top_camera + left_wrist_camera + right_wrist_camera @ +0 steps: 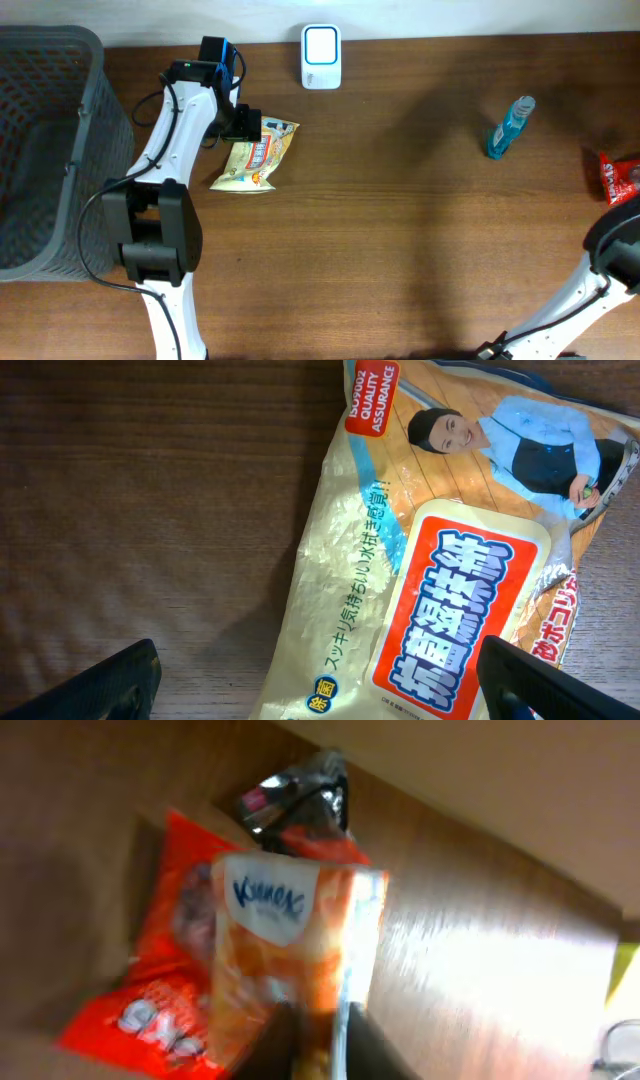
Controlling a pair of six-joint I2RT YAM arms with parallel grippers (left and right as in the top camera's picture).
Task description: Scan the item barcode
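A yellow bag of cleaning wipes with a red label lies flat on the wooden table, left of centre. My left gripper (pixel 245 125) hovers just above its upper end. In the left wrist view the bag (pixel 440 560) fills the frame between the wide-open left gripper (pixel 325 685), and neither finger touches it. The white barcode scanner (pixel 321 57) stands at the table's back edge. In the blurred right wrist view my right gripper (pixel 325 1040) is opening above an orange Kleenex pack (pixel 290 930).
A grey mesh basket (pixel 50 150) stands at the far left. A blue bottle (pixel 510 127) lies at the right. A red snack bag (pixel 620 178) sits at the right edge, also behind the Kleenex pack as the red bag (pixel 150 1010), with a dark shiny packet (pixel 300 795) beyond.
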